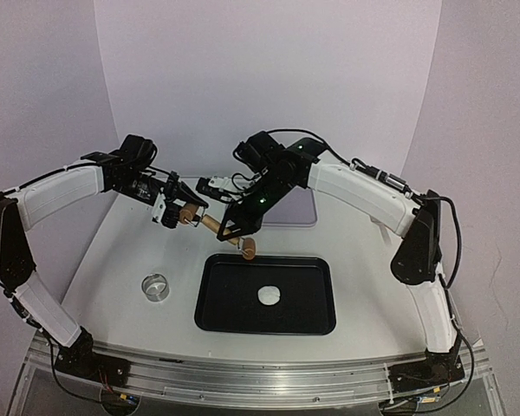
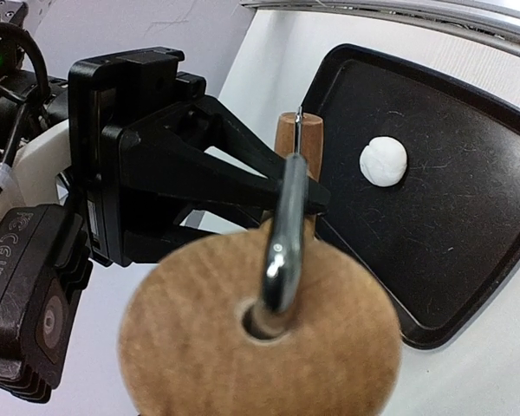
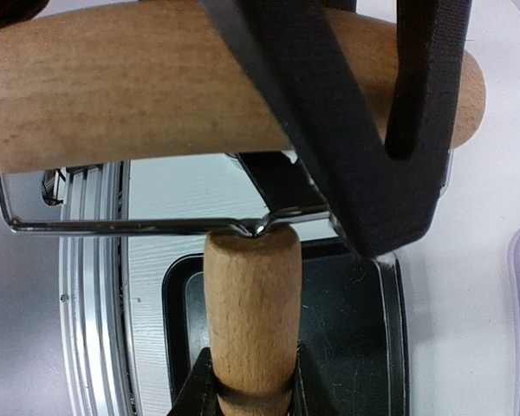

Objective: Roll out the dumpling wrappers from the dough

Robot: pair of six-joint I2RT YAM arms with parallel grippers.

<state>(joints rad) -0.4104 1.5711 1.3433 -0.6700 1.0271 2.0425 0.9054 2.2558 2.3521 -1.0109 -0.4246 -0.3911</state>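
Note:
A small round lump of dough lies in the middle of the black tray; it also shows in the left wrist view. No dumpling wrappers are in view. A wooden hand roller with a metal frame is held in the air behind the tray's far edge, between both grippers. My left gripper is shut on the roller's barrel. My right gripper is shut on its wooden handle. The barrel's end fills the lower middle of the left wrist view.
A small metal ring cutter stands on the white table left of the tray. A pale lilac mat lies behind the arms at the back. The table's near metal rail runs along the front.

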